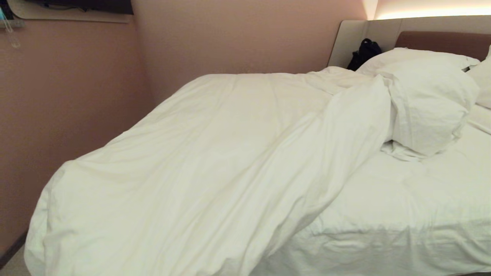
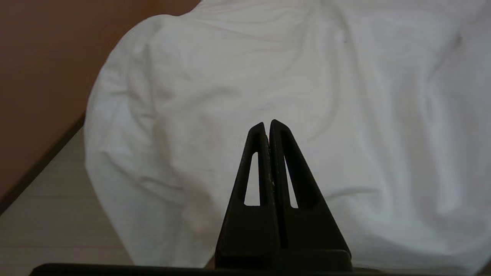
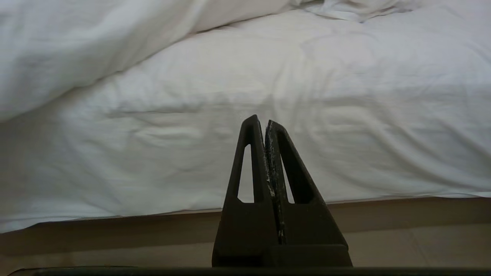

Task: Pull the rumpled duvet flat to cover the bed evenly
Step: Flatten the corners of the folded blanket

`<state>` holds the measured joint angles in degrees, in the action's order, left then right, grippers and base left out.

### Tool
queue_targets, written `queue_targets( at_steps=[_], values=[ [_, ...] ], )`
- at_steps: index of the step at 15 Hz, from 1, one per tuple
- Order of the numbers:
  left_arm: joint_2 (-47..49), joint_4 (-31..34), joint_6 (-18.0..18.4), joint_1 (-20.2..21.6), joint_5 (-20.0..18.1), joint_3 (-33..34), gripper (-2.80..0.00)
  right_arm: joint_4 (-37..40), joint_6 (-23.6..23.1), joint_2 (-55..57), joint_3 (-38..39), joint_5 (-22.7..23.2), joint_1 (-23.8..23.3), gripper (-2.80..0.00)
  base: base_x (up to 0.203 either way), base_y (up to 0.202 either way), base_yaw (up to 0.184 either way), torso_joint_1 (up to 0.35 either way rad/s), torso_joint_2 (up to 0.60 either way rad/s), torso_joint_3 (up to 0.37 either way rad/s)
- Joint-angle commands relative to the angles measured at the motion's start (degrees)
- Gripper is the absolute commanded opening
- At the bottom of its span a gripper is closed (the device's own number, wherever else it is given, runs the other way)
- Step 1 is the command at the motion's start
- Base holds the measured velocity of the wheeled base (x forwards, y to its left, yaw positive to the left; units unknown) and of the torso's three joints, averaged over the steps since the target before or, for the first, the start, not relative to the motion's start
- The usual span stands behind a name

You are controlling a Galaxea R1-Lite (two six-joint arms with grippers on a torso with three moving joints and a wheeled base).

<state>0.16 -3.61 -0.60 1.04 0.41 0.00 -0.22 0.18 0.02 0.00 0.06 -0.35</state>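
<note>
The duvet (image 1: 215, 161) lies bunched over the left part of the bed (image 1: 402, 214), its bulk running as a thick diagonal fold from the pillows (image 1: 425, 99) down to the near left corner, where it spills over the mattress edge toward the floor; the right part of the mattress shows only the bare fitted sheet (image 1: 414, 191). At the far end stands the brown headboard (image 1: 441, 42), with a dark bag (image 1: 364, 53) propped beside the pillows against the beige surround; a pinkish wall (image 1: 76, 96) runs close along the left side of the bed.

Neither arm shows in the head view. The left gripper (image 2: 267, 124) has its fingers pressed together and holds nothing; it points at the hanging corner of the duvet (image 2: 238, 96), which lies ahead of it and apart from its tips, the floor (image 2: 50, 214) showing to one side. The right gripper (image 3: 261, 120) is likewise pressed together and empty; it faces the sheeted side of the mattress, with the base (image 3: 402, 211) below that and the duvet's folded edge (image 3: 96, 46) farther off.
</note>
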Motion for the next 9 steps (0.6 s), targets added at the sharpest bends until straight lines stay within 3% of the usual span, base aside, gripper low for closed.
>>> queue_targets(
  at_steps=[1,9],
  values=[
    [-0.1,0.0,0.0,0.0,0.0,0.0,-2.8,0.0,0.0,0.0,0.0,0.0,0.0,-2.8,0.0,0.198,0.001,-0.003,0.0,0.004],
    [-0.1,0.0,-0.1,-0.1,0.1,0.0,-2.8,0.0,0.0,0.0,0.0,0.0,0.0,-2.8,0.0,0.195,-0.002,0.002,0.0,0.003]
  ],
)
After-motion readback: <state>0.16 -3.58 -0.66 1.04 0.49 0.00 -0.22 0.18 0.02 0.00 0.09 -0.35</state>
